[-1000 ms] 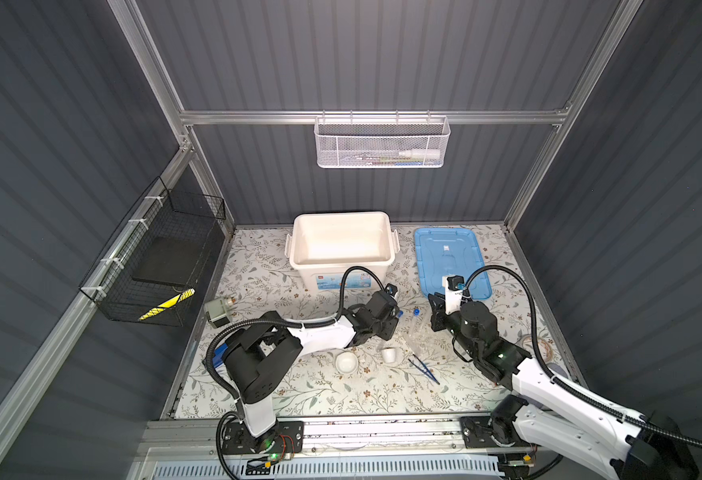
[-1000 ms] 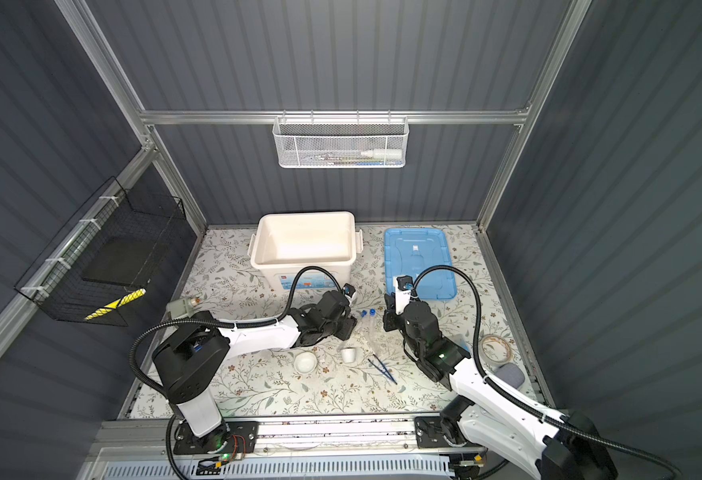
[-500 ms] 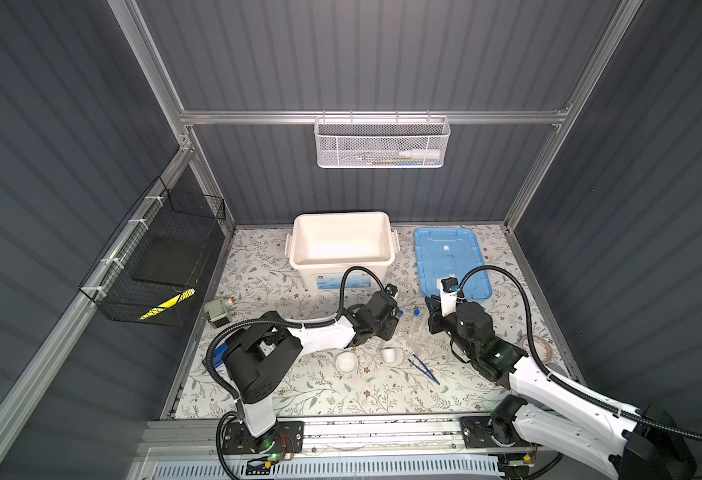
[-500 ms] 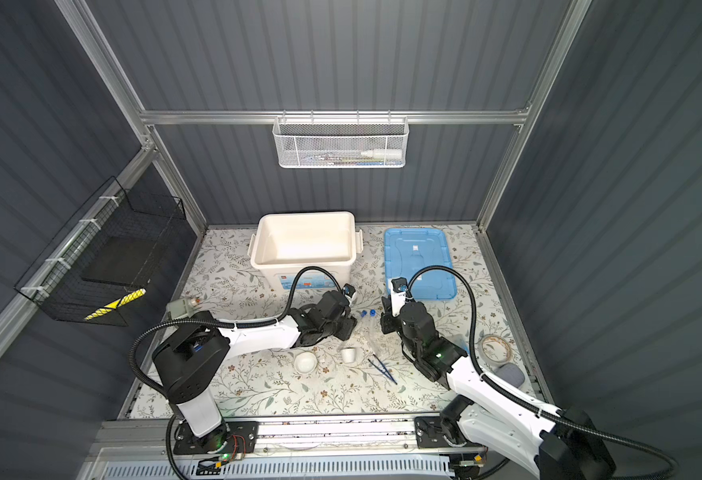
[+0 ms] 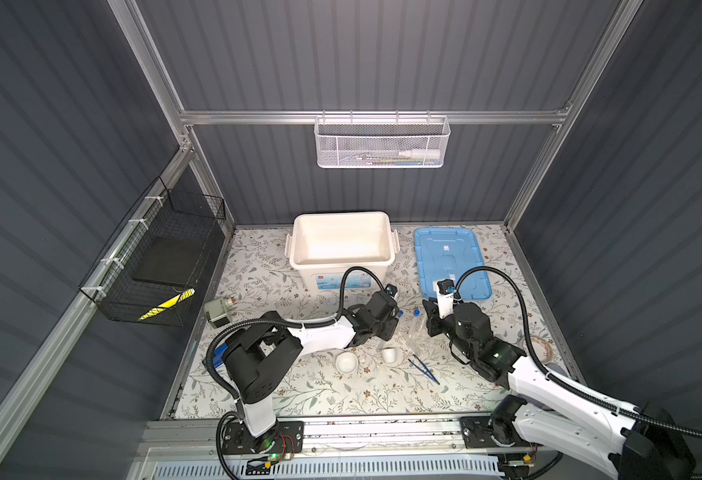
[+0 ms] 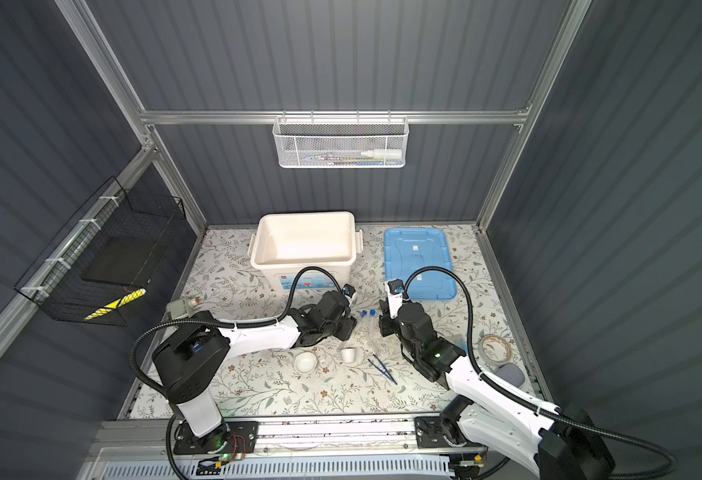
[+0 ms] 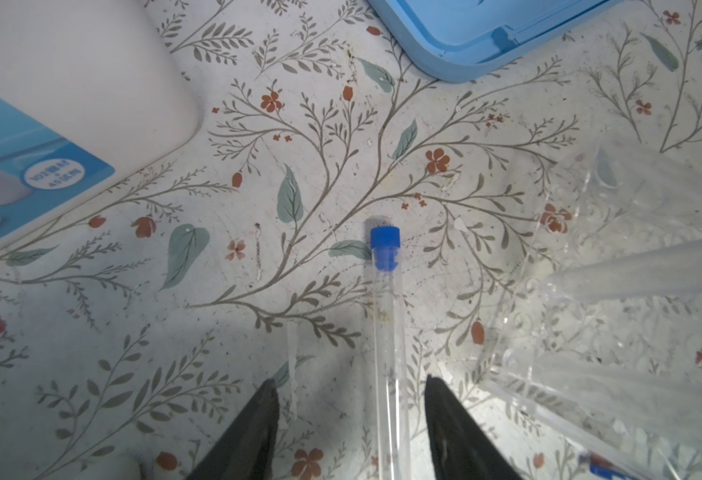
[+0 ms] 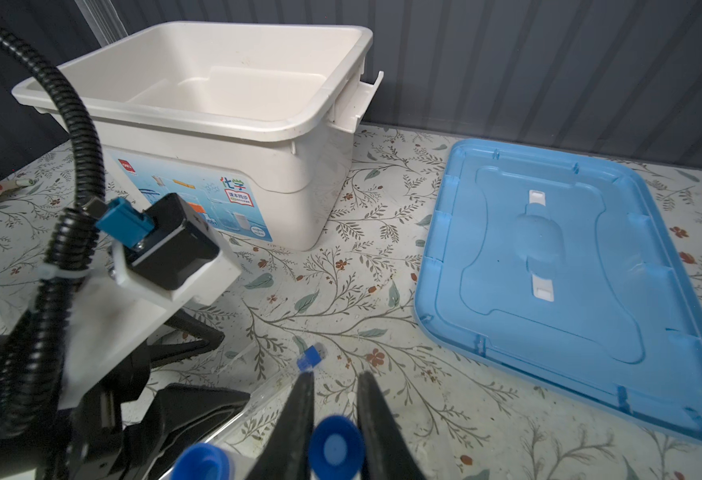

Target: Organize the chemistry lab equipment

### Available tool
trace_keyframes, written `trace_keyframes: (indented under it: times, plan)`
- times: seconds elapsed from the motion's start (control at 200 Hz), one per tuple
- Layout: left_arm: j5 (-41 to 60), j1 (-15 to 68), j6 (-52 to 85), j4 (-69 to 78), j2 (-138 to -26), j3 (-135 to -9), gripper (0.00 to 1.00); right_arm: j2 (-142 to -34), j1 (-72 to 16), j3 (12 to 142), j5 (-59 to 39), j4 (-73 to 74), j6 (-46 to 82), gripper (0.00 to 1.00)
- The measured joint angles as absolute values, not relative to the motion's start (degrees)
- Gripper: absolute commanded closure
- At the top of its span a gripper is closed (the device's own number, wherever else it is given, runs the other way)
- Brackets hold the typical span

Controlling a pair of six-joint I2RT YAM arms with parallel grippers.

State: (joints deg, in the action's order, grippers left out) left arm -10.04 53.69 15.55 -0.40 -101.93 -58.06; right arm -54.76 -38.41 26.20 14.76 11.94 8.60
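Dark walls close in the surface (image 5: 320,395) on three sides, and a metal rail (image 5: 341,428) runs along the front. At the back stands one white bin (image 5: 343,216). One blue lid (image 5: 449,257) lies flat beside it. Between the bin's corner and the lid's edge there is a strip of bare flowered surface. The lying tube (image 7: 386,332) is there, with free room round its cap.

There are three test tubes. Each is thin and clear, with a blue cap. The lying tube rests flat between the left fingers (image 7: 445,411). Those fingers are spread wide and grasp nothing.

The clear rack (image 7: 615,291) is just beside the lying tube. The other two tubes are at the rack, with their caps facing the right wrist camera. The right fingers (image 8: 303,399) are opening round the capped tube (image 8: 335,446). The spare tube (image 8: 200,461) is just beside it.

Nearer the front sit one white mortar bowl (image 5: 347,362), one small white cup (image 5: 390,354) and one pair of blue tweezers (image 5: 423,371). They are set apart from each other, and there is open surface in front of them.
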Motion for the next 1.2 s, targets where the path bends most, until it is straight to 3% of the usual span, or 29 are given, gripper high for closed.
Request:
trace_keyframes:
  times: [0.66,0.75,0.975,1.106,1.201]
  plan:
    - [-8.3,53.7,15.6,-0.4,-103.1,-57.6,0.45,-55.5,-38.5,26.2,13.7,11.9,10.5,0.75]
    - [-8.1,53.7,15.7,-0.4,-103.7,-57.6,0.47,-55.2,-38.5,26.2,13.7,11.8,11.1,0.65]
    - [-7.9,54.0,15.7,-0.4,-104.5,-57.6,0.53,-52.1,-38.5,26.0,13.9,11.0,11.7,0.61]
    - [-7.7,54.1,15.7,-0.6,-104.9,-57.6,0.54,-50.5,-38.4,26.0,14.1,10.2,11.9,0.46]
    - [-7.7,54.1,15.7,-0.9,-105.1,-57.7,0.55,-49.5,-38.3,26.0,14.4,9.3,12.5,0.43]
